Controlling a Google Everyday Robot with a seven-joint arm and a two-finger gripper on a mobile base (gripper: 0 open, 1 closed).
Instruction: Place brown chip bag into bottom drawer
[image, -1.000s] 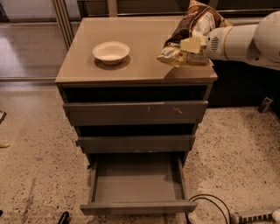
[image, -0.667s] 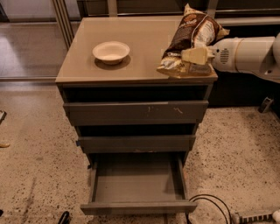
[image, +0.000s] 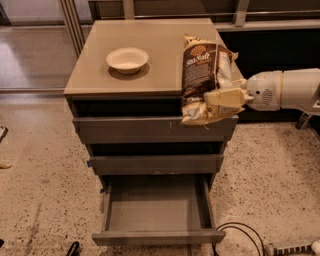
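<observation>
Cream gripper (image: 222, 98), reaching in from the right of the frame, is clamped on the lower part of the bag (image: 202, 65). The bag stands upright at the desk's (image: 150, 37) front right edge, its bottom end overhanging the top drawer (image: 130, 131). At lower centre the bottom drawer (image: 157, 236) stands pulled out. A bowl (image: 127, 59) sits upper left.

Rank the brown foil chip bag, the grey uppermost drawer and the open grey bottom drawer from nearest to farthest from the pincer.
1. Brown foil chip bag, held by the pincer, at the right.
2. Grey uppermost drawer, just below and left of it.
3. Open grey bottom drawer, lowest, near the floor.
</observation>
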